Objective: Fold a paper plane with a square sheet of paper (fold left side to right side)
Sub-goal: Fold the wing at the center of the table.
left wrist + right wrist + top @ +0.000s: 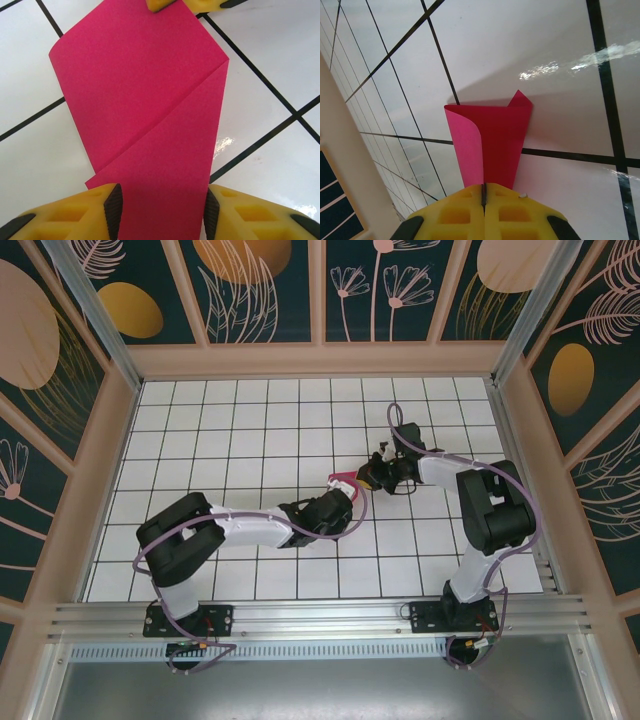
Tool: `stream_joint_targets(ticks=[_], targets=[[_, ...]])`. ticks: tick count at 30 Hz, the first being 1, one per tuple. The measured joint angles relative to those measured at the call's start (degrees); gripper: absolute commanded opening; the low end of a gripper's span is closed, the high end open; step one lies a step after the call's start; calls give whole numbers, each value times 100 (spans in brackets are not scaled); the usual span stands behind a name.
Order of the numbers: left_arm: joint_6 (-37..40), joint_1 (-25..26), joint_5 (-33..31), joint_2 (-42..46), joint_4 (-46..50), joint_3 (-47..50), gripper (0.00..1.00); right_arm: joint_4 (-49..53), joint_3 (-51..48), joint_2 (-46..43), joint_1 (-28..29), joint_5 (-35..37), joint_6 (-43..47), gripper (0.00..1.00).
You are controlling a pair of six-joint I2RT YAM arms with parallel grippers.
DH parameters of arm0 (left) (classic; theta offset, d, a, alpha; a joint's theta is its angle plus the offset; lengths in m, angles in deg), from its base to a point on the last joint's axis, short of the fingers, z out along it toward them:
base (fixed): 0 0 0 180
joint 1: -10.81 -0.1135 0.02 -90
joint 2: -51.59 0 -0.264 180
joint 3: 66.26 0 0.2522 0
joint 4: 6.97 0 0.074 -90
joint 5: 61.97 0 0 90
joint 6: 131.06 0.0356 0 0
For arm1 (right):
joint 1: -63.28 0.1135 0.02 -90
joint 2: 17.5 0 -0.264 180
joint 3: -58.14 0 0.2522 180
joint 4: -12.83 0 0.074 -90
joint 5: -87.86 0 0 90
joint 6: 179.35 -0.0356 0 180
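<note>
Nearest, the two arm bases sit bolted to a metal rail (320,618) at the table's front edge, and both arms reach inward to meet around the middle of the white tiled table (200,440). Coming in from the left, the left gripper (162,210) stands with its yellow fingers (75,217) partly apart. The black pads sit on either side of the near end of the paper (145,100), which runs between them, and they clamp nothing. This magenta paper is already partly folded: one layer overlaps another along a slanted edge that crosses it from lower left to upper right, and it narrows towards the left gripper. It lies between the two grippers, across a black grid line, and casts a shadow on the tiles. At its far end, the right gripper (484,200) has its fingers pressed fully together and pinches the paper's edge between them. Seen from that wrist, one side of the sheet curls upward and a small corner pokes up at the opposite end. Beyond, the tiled table runs to the walls (250,280), dark panels with a leaf and flower pattern.
</note>
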Motion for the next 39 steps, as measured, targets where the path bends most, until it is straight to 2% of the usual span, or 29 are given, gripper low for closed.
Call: stream_joint_targets(ticks=[12, 19, 29, 39], targets=[[0, 0, -22, -52, 90, -22, 30, 42, 26, 0, 0, 2, 4, 7], [-2, 0, -7, -68, 92, -24, 18, 46, 28, 0, 0, 2, 118, 14], [-24, 0, 216, -210, 20, -24, 12, 92, 28, -227, -20, 175, 345, 34], [-87, 0, 520, -369, -166, -33, 9, 107, -286, -1056, -240, 372, 592, 38]])
